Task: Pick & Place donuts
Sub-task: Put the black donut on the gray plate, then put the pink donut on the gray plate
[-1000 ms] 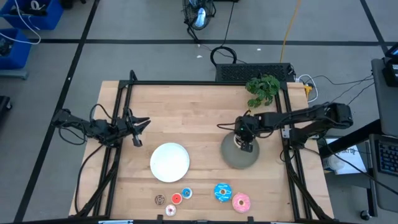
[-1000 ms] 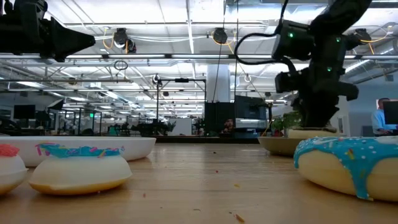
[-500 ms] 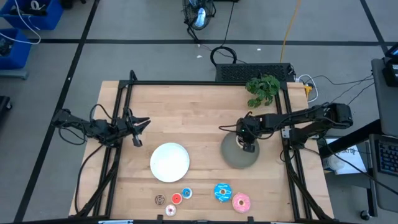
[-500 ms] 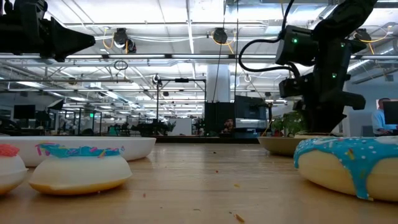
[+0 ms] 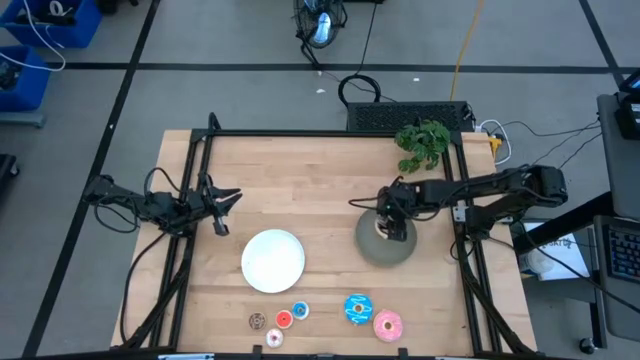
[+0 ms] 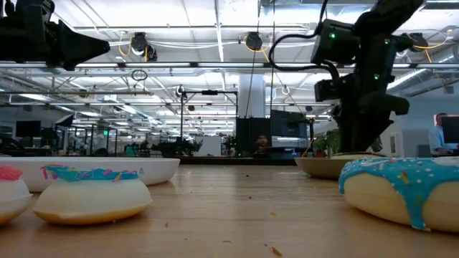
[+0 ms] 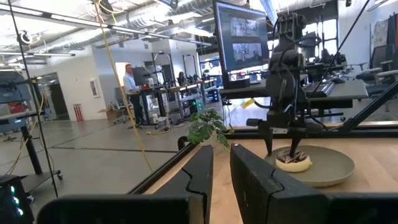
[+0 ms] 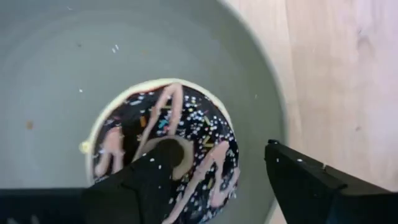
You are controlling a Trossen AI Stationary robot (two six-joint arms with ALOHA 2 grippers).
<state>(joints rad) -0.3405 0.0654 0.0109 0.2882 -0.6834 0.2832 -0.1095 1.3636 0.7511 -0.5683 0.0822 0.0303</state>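
Note:
The sprinkled dark brown donut point(image 8: 168, 143) lies flat on the grey plate point(image 5: 383, 255) at the table's right. My right gripper point(image 8: 219, 148) hangs open over it, pointing down: one finger point(image 8: 146, 177) stands over the donut's hole, the other point(image 8: 311, 180) outside its rim, above the plate's edge. The left wrist view shows the same donut point(image 7: 292, 162) under those fingers. My left gripper point(image 5: 222, 208) waits at the table's left, slightly open with nothing in it. The blue donut point(image 5: 357, 308), the pink donut point(image 5: 387, 323) and several tiny donuts point(image 5: 283, 319) rest on the wood near the front edge. My right gripper has just let go of the sprinkled donut, with its jaws partly open. One finger is at the donut's hole point(image 8: 177, 152); whether it touches the ring I cannot tell, since the finger hides that spot. The donut rests flat on the grey plate.
A white plate point(image 5: 273, 260) lies left of the grey one, near the table's middle. A green plant point(image 5: 423, 143) stands at the far right corner. Black frame rails point(image 5: 190, 230) run along the left and right sides. Bare wood lies between the plates and the far edge.
My right gripper has opened over the grey plate and let go of the sprinkled donut, which lies on the plate. The gripper has stayed above the plate, shifting only slightly.

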